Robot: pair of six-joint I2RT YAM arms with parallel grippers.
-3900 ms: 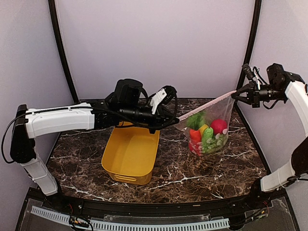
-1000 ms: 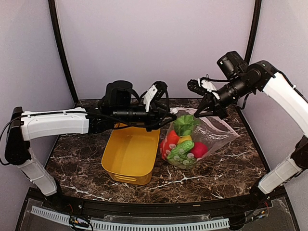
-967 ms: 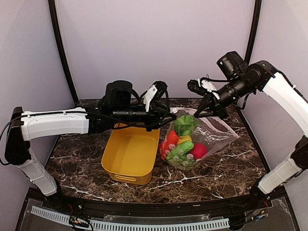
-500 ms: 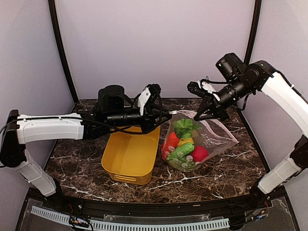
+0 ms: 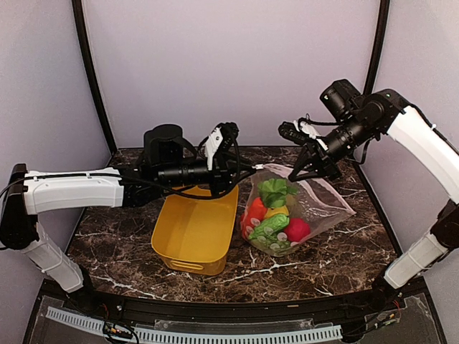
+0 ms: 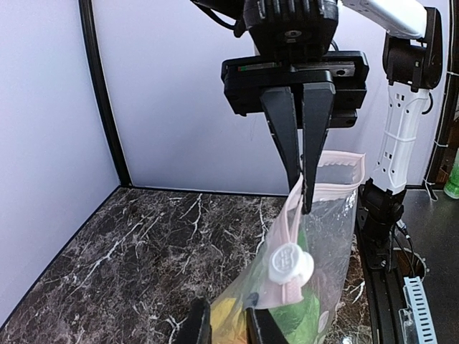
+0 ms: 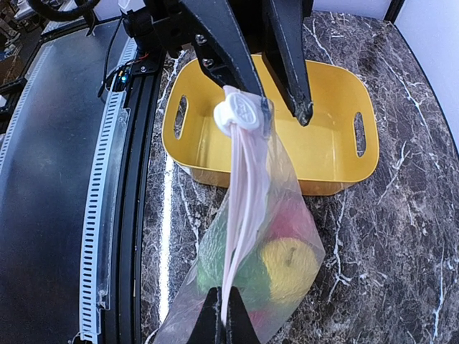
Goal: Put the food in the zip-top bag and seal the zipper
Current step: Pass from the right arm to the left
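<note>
Zip-top bag (image 5: 319,204) is no longer stretched taut in the air. Right gripper (image 6: 301,190) has swung in toward left gripper (image 7: 283,111), and the bag now slumps on the marble table (image 5: 115,244) beside the yellow tub (image 5: 190,236), with the food (image 5: 276,222) inside. Right fingers are pinched on the zipper (image 7: 240,215), near the white slider (image 6: 290,262). Left fingers are parted and hold nothing, and that arm has drawn back slightly. Judgement: filling is done; whether the seal is complete cannot be confirmed.
</note>
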